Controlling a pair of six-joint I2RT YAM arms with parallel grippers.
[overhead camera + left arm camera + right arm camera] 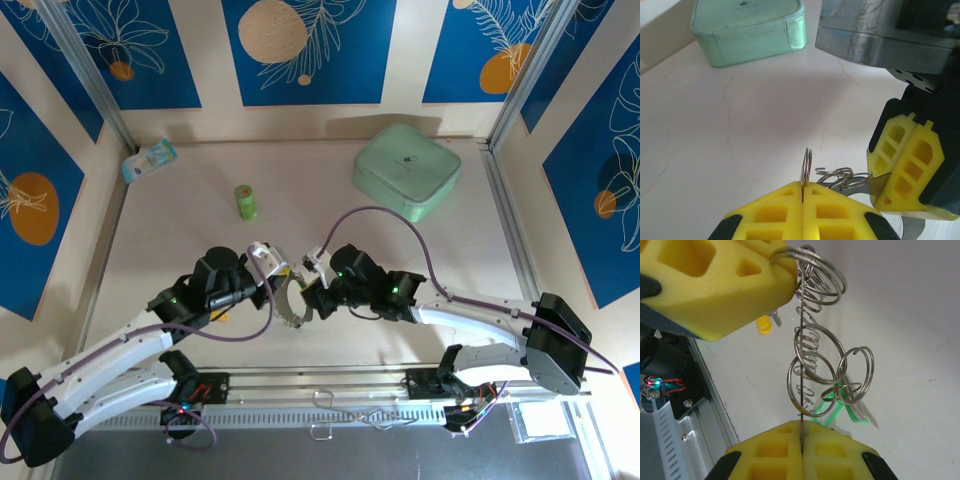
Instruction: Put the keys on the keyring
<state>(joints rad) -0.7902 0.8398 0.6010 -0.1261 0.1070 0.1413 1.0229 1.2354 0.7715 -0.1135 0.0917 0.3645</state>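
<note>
L gripper & R gripper are both clamping the keyring, its flat band curving betw. the 2, off the table. Yellow key is lying below nearer L, green key nearer R. Prob. 1 arm needs freeing.

A green key sits blurred, partly hidden behind the keyring.

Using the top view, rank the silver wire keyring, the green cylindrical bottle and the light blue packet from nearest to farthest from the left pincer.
1. The silver wire keyring: clamped in the left pincer, table centre.
2. The green cylindrical bottle: beyond it, toward the back.
3. The light blue packet: back-left corner.
</note>
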